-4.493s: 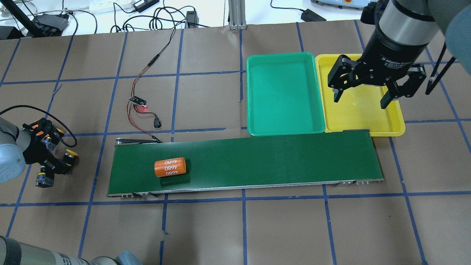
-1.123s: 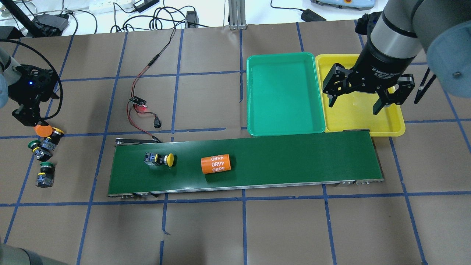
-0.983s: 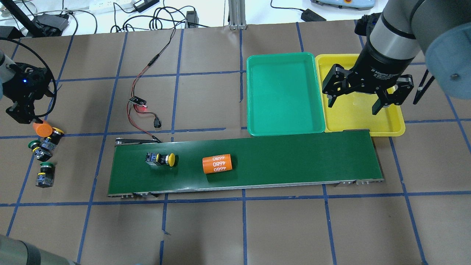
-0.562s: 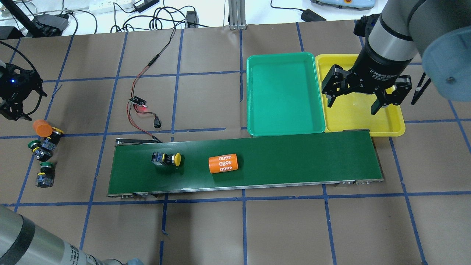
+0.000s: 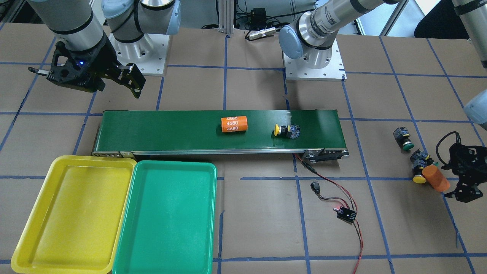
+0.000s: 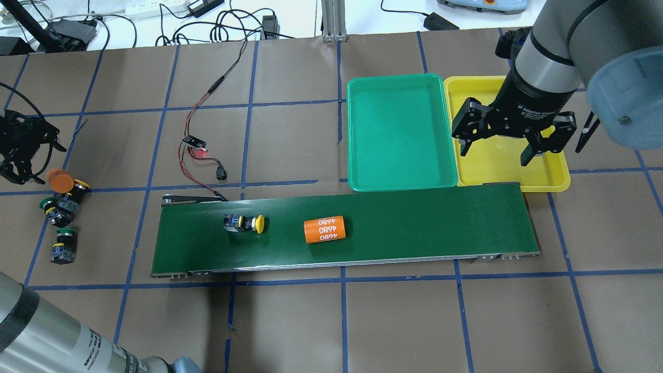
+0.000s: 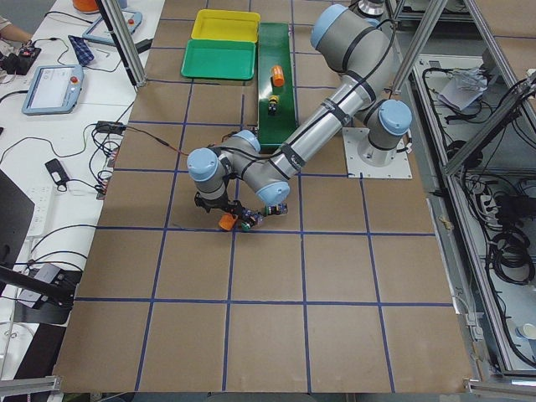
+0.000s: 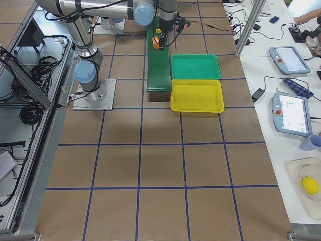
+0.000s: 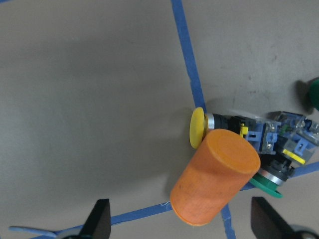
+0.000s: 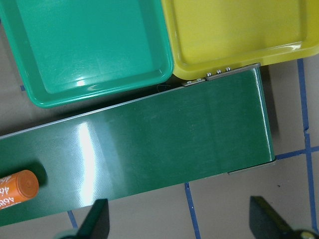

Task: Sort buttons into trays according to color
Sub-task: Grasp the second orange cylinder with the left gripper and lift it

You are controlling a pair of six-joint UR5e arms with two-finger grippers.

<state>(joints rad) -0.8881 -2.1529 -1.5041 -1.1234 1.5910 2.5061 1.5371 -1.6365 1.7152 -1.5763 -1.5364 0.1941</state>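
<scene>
One yellow-capped button point(image 6: 244, 223) lies on its side on the dark green belt point(image 6: 414, 228), left of middle. Three more buttons sit on the table at the far left: a yellow one point(image 6: 77, 187) and two green ones point(image 6: 52, 206) point(image 6: 64, 244). My left gripper point(image 6: 23, 175) hovers open just beyond them; in the left wrist view its fingertips point(image 9: 98, 221) stand well apart from an orange cylinder point(image 9: 214, 184) that rests against the buttons. The green tray point(image 6: 399, 184) and yellow tray point(image 6: 562, 178) lie side by side behind the belt's right end. My right gripper point(image 6: 494, 154) hangs open over the belt's right end.
A second orange cylinder point(image 6: 325, 229) marked 4680 lies on the belt, to the right of the button. A small circuit board point(image 6: 194, 142) with red and black wires sits behind the belt's left end. Blue tape lines grid the brown table.
My left gripper let go of the orange cylinder beside the loose buttons and drew back to the left. The belt carried the button and its cylinder to the right. The right gripper sank slightly.
</scene>
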